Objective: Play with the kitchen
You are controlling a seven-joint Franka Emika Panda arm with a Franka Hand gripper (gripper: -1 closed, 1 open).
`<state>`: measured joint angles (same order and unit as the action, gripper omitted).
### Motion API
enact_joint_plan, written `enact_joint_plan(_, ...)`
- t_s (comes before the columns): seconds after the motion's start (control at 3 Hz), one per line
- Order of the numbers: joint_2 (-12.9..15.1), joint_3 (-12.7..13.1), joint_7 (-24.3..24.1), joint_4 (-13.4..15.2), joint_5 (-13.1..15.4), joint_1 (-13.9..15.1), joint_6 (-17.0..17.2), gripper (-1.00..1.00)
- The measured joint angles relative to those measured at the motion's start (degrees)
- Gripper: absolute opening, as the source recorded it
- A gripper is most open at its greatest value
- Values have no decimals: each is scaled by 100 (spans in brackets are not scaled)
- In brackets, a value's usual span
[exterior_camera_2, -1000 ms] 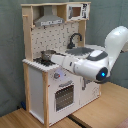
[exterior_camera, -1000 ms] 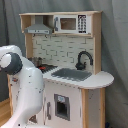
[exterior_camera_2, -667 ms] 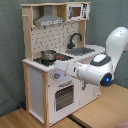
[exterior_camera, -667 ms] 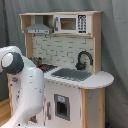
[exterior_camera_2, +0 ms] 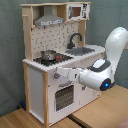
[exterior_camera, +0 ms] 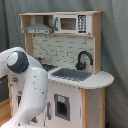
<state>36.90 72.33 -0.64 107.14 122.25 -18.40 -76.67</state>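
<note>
1. A grey curtain [exterior_camera: 112, 60] hangs behind the scene in both exterior views, and a light wooden floor [exterior_camera_2: 100, 112] shows in the second exterior view.
2. The kitchen [exterior_camera: 75, 65] stands upright on the floor, its long axis vertical. Its front faces the camera's lower left in the first exterior view and the lower right in the second exterior view.
3. Its top holds a grey hood [exterior_camera_2: 50, 21] and a microwave [exterior_camera_2: 77, 11] side by side, above a pale back panel.
4. On its worktop [exterior_camera_2: 47, 63] a black stovetop carries a small metal pot [exterior_camera_2: 48, 55]. A grey sink [exterior_camera_2: 82, 50] with a black curved faucet [exterior_camera_2: 74, 39] lies further along, on the far side from the end effector.
5. An oven door [exterior_camera_2: 65, 96] with a dark window fills the lower front, below the end effector.
6. The white arm [exterior_camera_2: 102, 70] reaches across the front of the kitchen in the second exterior view. In the first exterior view it [exterior_camera: 27, 82] covers the kitchen's lower left.
7. The end effector [exterior_camera_2: 58, 73] sits at the front edge of the worktop, just below the pot and above the oven door. I cannot tell whether its fingers are apart or together, or whether it touches the kitchen.
</note>
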Motion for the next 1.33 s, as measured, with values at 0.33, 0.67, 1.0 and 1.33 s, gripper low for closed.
enact_joint_plan(0.33,1,107,-119,332,-6,261,431,100)
enact_joint_plan(0.67,50,107,-598,598,-70,247,756,100)
enact_joint_plan(1.0,132,95,-1261,725,-59,216,959,100)
enact_joint_plan(1.33,178,68,-1902,733,-4,180,1007,100)
